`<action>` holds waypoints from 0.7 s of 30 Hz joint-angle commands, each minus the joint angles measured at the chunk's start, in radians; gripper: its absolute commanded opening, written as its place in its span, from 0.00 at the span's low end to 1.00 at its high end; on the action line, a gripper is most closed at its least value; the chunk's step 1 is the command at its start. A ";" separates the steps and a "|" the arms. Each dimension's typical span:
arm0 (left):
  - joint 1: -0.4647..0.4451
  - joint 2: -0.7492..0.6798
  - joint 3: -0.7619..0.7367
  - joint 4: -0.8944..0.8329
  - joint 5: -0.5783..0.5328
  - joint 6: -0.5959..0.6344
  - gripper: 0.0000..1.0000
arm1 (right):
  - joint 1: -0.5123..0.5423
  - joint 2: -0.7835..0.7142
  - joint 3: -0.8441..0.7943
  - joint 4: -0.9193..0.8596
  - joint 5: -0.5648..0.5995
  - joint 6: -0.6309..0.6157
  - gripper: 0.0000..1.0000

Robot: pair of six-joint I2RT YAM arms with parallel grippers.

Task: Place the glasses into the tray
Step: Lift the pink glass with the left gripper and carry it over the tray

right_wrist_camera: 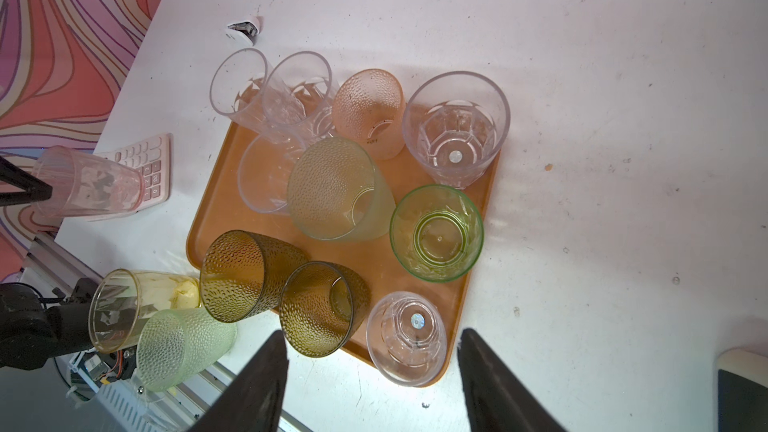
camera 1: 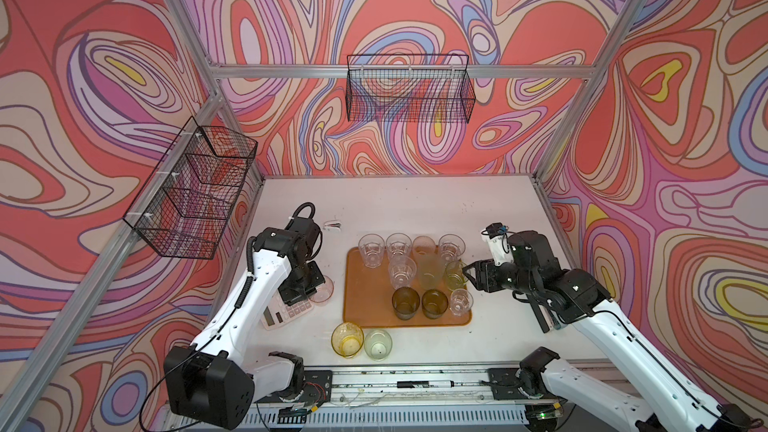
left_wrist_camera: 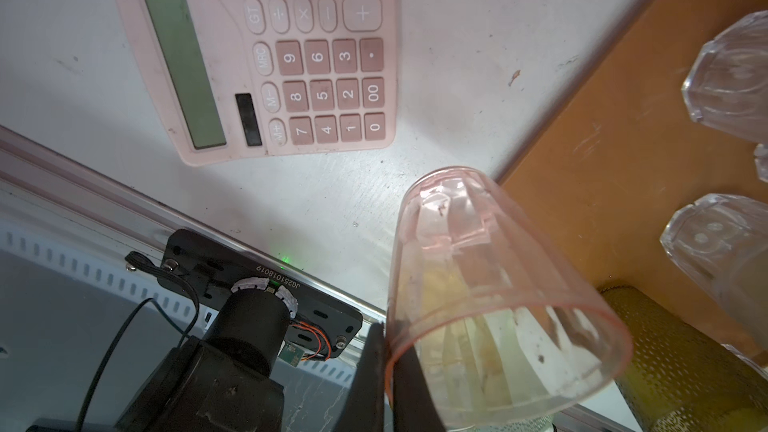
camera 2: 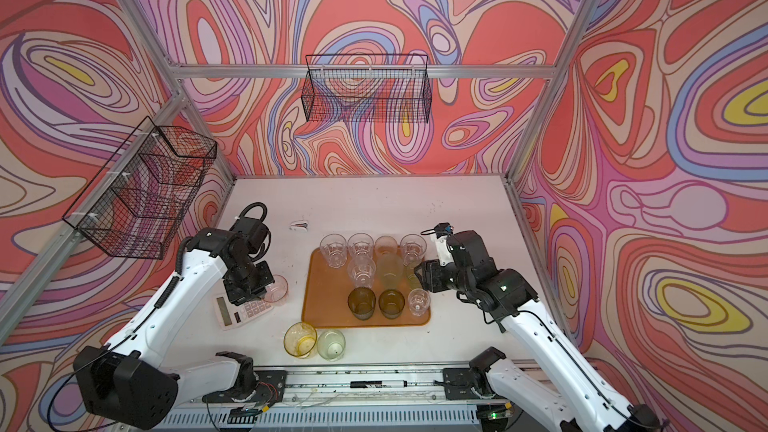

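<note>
White tabletop [camera 1: 395, 201] — approx ten glasses [camera 1: 405, 303] in tray [camera 1: 365, 305]; my L gripper [left_wrist_camera: 392, 367] pinches pink glass [left_wrist_camera: 478, 284] rim, R gripper [right_wrist_camera: 370, 380] open, empty; yellow glass [camera 1: 347, 339], pale-green glass [camera 1: 377, 344] left outside.

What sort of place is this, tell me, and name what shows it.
Probably a robot test cell: two arms on a rail at a white table, an aluminium frame with printed swirl walls, wire baskets hung on it.

pink glass [camera 1: 325, 290] half hidden behind left arm [camera 1: 254, 288]; calculator [left_wrist_camera: 266, 56] cut off.
</note>
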 commanded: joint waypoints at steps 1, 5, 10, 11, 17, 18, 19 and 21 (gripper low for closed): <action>-0.023 0.023 0.051 0.000 -0.002 0.055 0.00 | -0.003 -0.012 -0.013 0.017 -0.015 -0.013 0.68; -0.080 0.088 0.109 0.006 0.002 0.080 0.00 | -0.003 -0.011 -0.012 0.019 -0.035 -0.017 0.68; -0.166 0.168 0.165 -0.005 -0.043 0.063 0.00 | -0.003 -0.018 -0.010 0.027 -0.058 -0.022 0.68; -0.175 0.176 0.166 0.006 -0.034 0.062 0.00 | -0.002 -0.018 -0.010 0.027 -0.064 -0.024 0.68; -0.212 0.230 0.191 0.039 0.018 0.057 0.00 | -0.003 0.004 0.012 0.039 -0.088 -0.054 0.68; -0.219 0.243 0.198 0.036 0.021 0.059 0.00 | -0.003 0.007 0.017 0.039 -0.091 -0.061 0.67; -0.227 0.254 0.204 0.038 0.023 0.063 0.00 | -0.003 0.010 0.022 0.044 -0.098 -0.067 0.67; -0.239 0.271 0.216 0.036 0.028 0.069 0.00 | -0.003 0.006 0.024 0.053 -0.110 -0.078 0.67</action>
